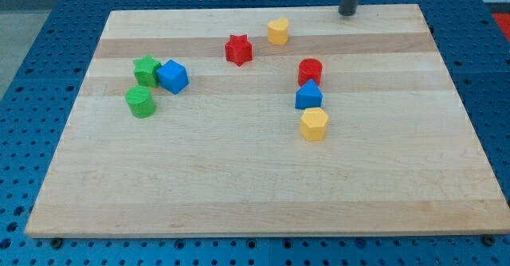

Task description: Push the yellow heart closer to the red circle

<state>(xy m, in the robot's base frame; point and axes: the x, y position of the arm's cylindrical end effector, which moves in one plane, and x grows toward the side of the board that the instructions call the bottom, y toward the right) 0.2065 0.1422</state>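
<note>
The yellow heart sits near the board's top edge, a little right of centre. The red circle lies below it and to its right, about a block's width away. My tip rests at the top edge of the board, to the upper right of the yellow heart and well apart from it. It touches no block.
A red star lies left of the heart. A blue triangle touches the red circle from below, with a yellow hexagon under it. A green star, blue cube and green circle cluster at the left.
</note>
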